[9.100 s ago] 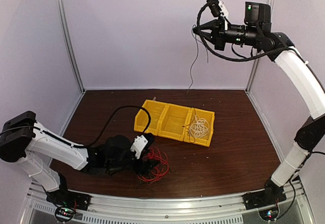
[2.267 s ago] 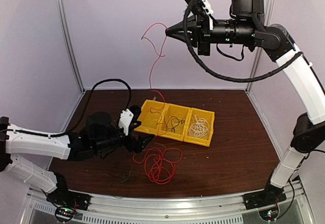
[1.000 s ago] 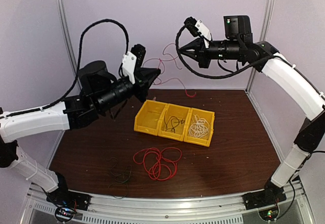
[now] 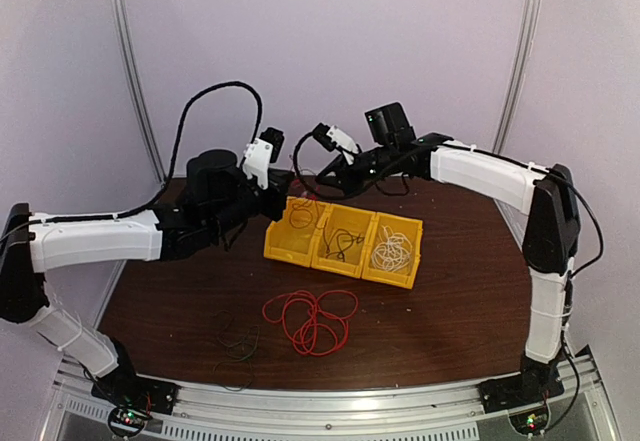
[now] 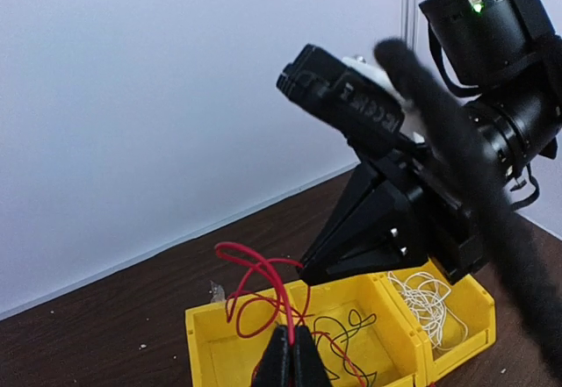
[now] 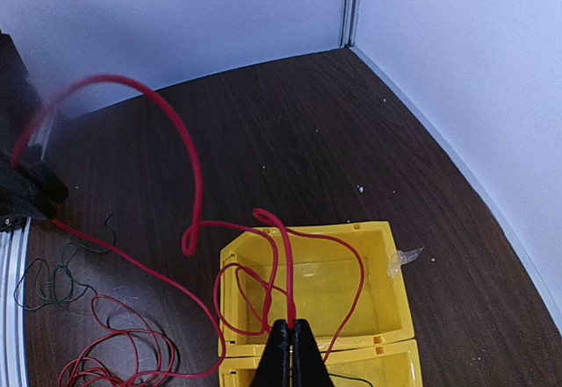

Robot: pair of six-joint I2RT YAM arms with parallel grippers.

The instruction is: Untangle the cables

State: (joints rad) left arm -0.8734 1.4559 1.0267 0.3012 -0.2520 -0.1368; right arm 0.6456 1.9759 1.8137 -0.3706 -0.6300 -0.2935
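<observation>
Left end effector [image 5: 292, 358] — pinching red cable [image 6: 287, 268] | right end effector [image 6: 290, 352] — pinching same cable

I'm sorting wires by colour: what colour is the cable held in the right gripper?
Red; the cable shows best in the right wrist view.

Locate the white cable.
Top view: the white cable lies coiled in the right-hand compartment of the yellow bin, beside the dark cable in the middle one.
</observation>
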